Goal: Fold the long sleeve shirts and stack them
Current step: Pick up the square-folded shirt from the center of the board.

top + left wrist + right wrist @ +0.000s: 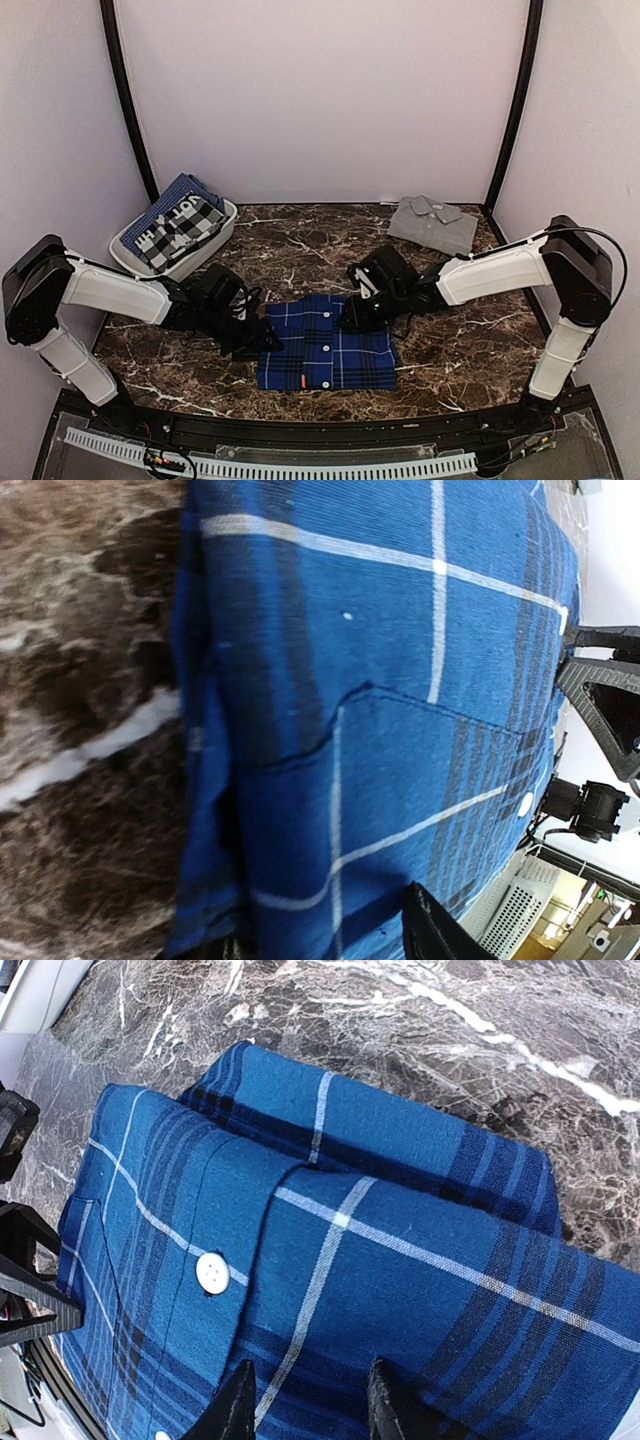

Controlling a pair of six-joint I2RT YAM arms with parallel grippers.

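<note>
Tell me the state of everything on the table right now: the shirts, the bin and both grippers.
Plaid shirt: folded, lying flat, buttons up.
Grey shirt: folded, at the far right corner.
Bin: holds clothes.
Left gripper: at the plaid shirt's left edge, open.
Right gripper: open, over the plaid shirt.
</note>
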